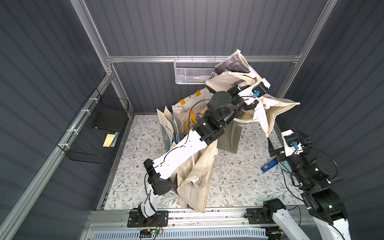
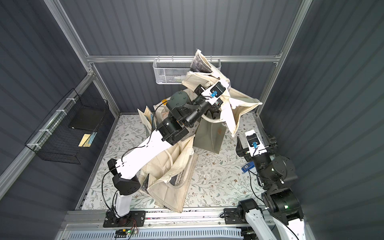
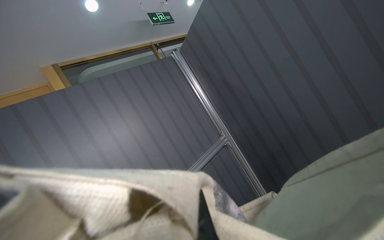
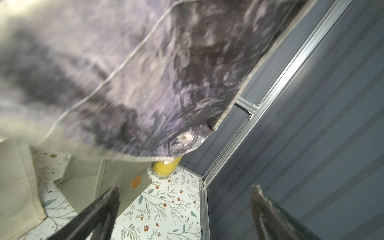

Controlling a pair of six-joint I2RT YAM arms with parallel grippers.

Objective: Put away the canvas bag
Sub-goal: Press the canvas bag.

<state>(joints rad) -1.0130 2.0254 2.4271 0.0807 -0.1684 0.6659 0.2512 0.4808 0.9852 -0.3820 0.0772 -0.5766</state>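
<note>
The canvas bag (image 1: 270, 112) hangs bunched in the air at 1 o'clock above the bench (image 1: 239, 182), its top corner by the white mesh basket (image 1: 193, 72) on the 12 o'clock rail (image 1: 145, 58). The left hand (image 1: 265, 84), buried in cloth, is clamped shut on it. The right hand (image 4: 182, 209), at 3 o'clock, gapes wide, empty. Mid-lift, I judge; next, the loose cloth needs catching with the right hand.
</note>
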